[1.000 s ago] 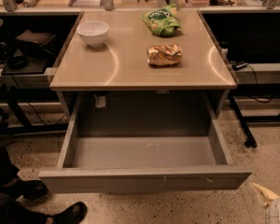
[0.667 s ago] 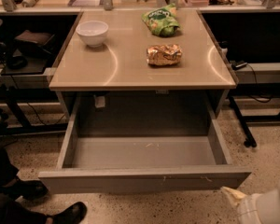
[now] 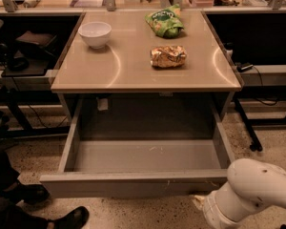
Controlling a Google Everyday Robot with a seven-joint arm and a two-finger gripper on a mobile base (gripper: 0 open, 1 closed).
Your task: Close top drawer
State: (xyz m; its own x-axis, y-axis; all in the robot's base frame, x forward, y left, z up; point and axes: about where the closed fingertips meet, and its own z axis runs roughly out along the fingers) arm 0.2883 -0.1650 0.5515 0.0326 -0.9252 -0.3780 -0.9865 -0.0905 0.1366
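Drawer stands pulled far out beneath the tabletop's front edge. It is stiff metal, probably weighty yet sliding, and best pushed flat on its handleless front. Arm sits off the front right corner; its gripper is out of view, so its state cannot be told.

White robot arm running off the bottom right corner, its gripper sitting out of sight beyond that edge, arm covering the front right corner of the top drawer, someone's dark shoe being cropped at bottom left.
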